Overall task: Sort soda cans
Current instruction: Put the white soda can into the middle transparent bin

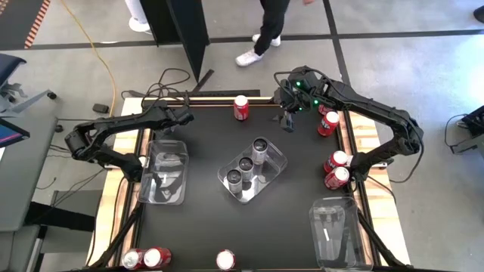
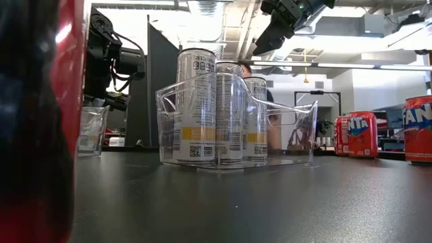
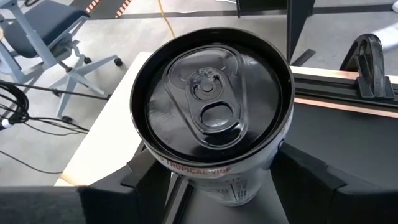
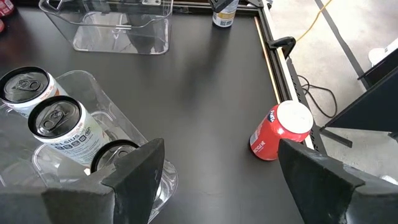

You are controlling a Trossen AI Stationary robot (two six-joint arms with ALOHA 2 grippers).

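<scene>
L gripper (image 3: pixel 214 186) sits near the table's (image 1: pixel 302 219) far-left edge, fingers clamped round a silver can (image 3: pixel 214 112), likely bound for the centre tray (image 1: pixel 278 162) w/ three silver cans already in. R gripper (image 4: pixel 217 171) hangs over the far edge, fingers apart, empty, prob. lining up on the red can (image 4: pixel 280 132) there. Other reds wait along the right & near edges.

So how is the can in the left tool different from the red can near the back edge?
The held can is silver-grey with a dark top; the red can has a silver top. The held can sits between the left tool's fingers; the red can stands free on the table. Both are upright.
</scene>
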